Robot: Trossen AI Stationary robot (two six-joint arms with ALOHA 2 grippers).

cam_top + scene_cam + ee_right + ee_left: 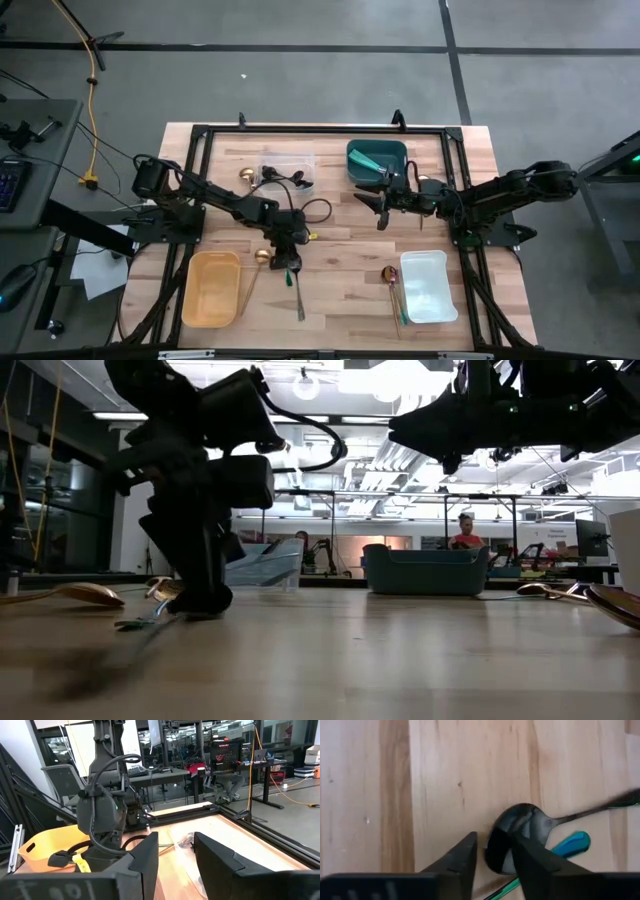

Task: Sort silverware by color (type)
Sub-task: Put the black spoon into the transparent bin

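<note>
Silverware: a shiny dark spoon bowl [512,842] lies between my left gripper's [495,855] half-open fingers, a teal handle [570,845] just beside; grip unclear.

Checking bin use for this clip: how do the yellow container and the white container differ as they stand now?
The yellow container sits at the table's front on the left arm's side; the white container sits at the front on the right arm's side. A gold spoon lies beside the yellow container; a pink-purple spoon lies beside the white container. Both are rectangular, and nothing shows inside either.
</note>
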